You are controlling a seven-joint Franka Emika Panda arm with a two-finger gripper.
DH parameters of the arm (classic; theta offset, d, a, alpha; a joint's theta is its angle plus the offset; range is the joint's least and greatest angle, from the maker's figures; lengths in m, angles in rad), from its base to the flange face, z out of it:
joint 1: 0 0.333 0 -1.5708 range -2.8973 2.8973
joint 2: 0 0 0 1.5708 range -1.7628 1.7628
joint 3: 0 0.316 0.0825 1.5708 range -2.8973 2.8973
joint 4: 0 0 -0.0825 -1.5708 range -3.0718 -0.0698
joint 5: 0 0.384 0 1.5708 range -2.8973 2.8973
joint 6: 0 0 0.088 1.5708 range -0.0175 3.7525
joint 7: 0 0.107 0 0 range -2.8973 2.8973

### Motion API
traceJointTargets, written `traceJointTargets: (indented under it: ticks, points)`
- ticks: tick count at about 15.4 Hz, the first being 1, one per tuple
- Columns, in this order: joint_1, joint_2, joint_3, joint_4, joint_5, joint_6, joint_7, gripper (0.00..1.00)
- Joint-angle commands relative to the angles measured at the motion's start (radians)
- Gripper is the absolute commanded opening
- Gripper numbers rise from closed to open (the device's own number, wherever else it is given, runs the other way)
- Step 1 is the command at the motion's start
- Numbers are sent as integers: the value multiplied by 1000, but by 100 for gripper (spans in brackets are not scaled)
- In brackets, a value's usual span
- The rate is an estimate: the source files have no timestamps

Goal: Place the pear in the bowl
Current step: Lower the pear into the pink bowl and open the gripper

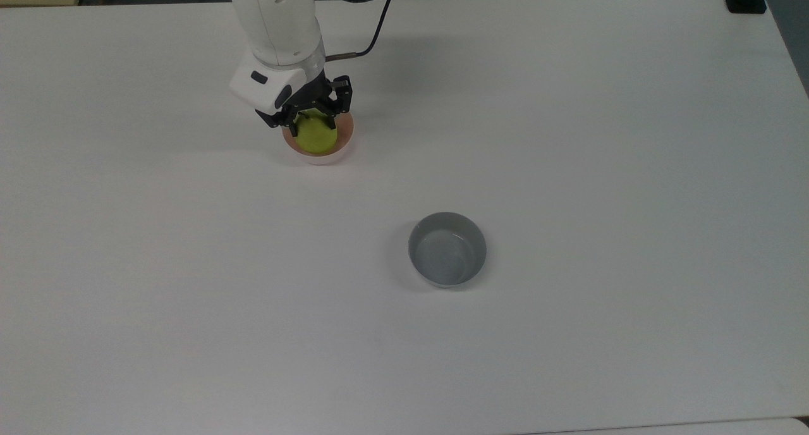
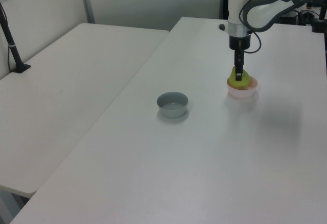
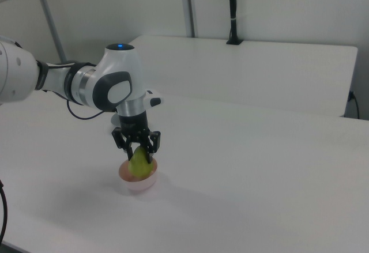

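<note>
From the top view I see the pear low inside the bowl, upper left of frame, its top hidden by the fingers clamped on it. My right view shows the stem end between them. The grey bowl sits mid-bench, well apart.

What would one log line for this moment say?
stage: lowering | gripper: shut on pear | pear: inside pink bowl, not released | grey bowl: empty
</note>
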Motion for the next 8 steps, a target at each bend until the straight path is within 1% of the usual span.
traceJointTargets:
  ticks: [1, 2, 3, 4, 5, 6, 7, 8]
  points:
    - [19, -17, -6, -37, -20, 26, 20, 2]
    - [19, -17, -6, -37, -20, 26, 20, 3]
    - [19, -15, -6, -37, -20, 24, 18, 11]
    - [15, -13, -6, -34, -21, 23, 18, 26]
    - [8, -13, -6, -33, -24, 21, 18, 50]
    - [7, -15, -6, -33, -26, 18, 18, 67]
    - [5, -15, -6, -31, -26, 14, 18, 79]
    - [4, -17, -6, -28, -27, 11, 17, 96]
